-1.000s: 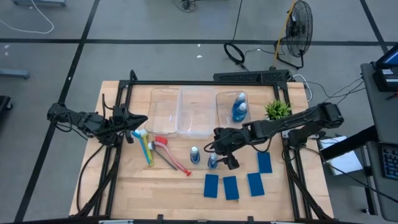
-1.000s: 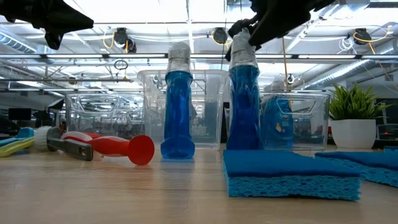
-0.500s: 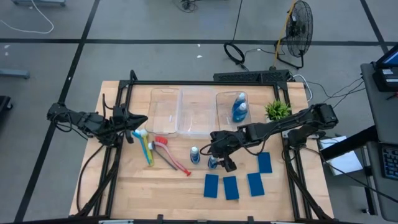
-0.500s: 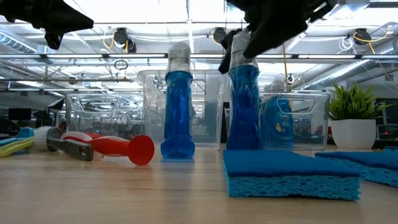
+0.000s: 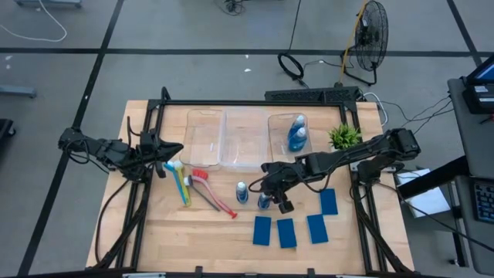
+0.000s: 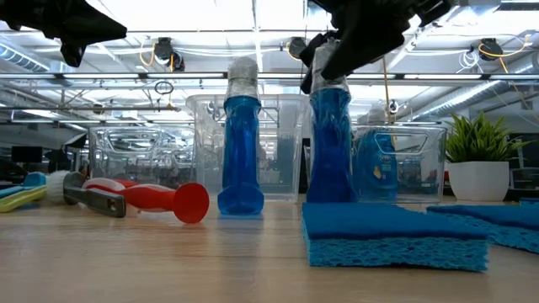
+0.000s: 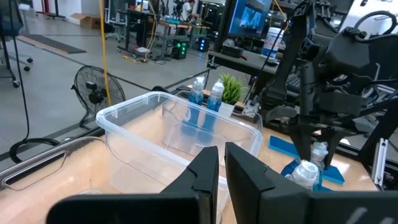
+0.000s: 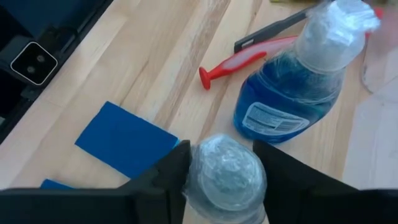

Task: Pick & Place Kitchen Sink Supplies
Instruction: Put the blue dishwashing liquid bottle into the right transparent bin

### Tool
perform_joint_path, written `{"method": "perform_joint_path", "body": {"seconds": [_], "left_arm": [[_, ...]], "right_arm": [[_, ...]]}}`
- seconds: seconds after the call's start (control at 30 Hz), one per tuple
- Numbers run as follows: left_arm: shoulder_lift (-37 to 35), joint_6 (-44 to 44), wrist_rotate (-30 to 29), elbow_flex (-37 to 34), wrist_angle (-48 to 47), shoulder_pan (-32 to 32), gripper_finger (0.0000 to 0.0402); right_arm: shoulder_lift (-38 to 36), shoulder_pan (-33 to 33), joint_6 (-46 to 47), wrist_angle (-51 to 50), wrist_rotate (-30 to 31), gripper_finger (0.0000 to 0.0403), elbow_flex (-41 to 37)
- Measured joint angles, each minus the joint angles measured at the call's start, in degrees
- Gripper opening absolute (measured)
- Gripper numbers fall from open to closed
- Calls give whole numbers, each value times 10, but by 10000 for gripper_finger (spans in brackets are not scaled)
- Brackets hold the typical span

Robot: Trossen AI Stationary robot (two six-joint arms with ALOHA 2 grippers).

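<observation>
Two blue bottles with white wrapped caps stand upright on the table's middle. My right gripper (image 5: 266,194) is shut on the cap of the right one (image 6: 330,143); the other bottle (image 6: 240,143) stands free beside it. Several flat blue sponges (image 5: 287,232) lie near the front edge. Red (image 5: 214,191) and yellow-green (image 5: 184,185) dish brushes lie flat at the left. Two more bottles (image 5: 296,133) sit in the rightmost clear bin. My left gripper (image 5: 174,150) hangs shut at the table's left, above the brushes' heads, holding nothing. My right gripper pinches the bottle's white wrapped cap (image 8: 199,168) between its two fingers (image 8: 171,171), one on each side. The fingers slant down from the table's right. The bottle stands upright with its base (image 6: 330,199) on the table.
Three clear bins (image 5: 243,139) stand in a row at the table's far side. A small potted plant (image 5: 344,137) is to their right. The red brush's handle end (image 8: 208,76) points toward the two bottles. Bare wood shows at the front left.
My right gripper's fingers have drawn together onto the cap of the right bottle, after sinking slightly around it. The bottle stays upright in its place on the table.
</observation>
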Motion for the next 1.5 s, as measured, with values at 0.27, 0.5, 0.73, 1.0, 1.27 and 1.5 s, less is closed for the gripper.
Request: {"method": "perform_joint_path", "body": {"seconds": [0.27, 0.5, 0.73, 1.0, 1.27, 1.5], "left_arm": [[0, 0, 0, 0, 0, 0, 33], [0, 0, 1, 0, 0, 0, 33], [0, -1, 1, 0, 0, 0, 33], [0, 0, 1, 0, 0, 0, 33], [0, 0, 1, 0, 0, 0, 33], [0, 0, 1, 0, 0, 0, 33]], "right_arm": [[0, 0, 2, 2, 1, 134, 0], [-5, 0, 15, 4, 6, 129, 0], [-23, 0, 30, 4, 36, 126, -1], [-36, -7, 62, 38, 31, 126, -1], [-83, -16, 90, 40, 31, 125, 0], [-156, -27, 136, 45, 31, 125, 0]]}}
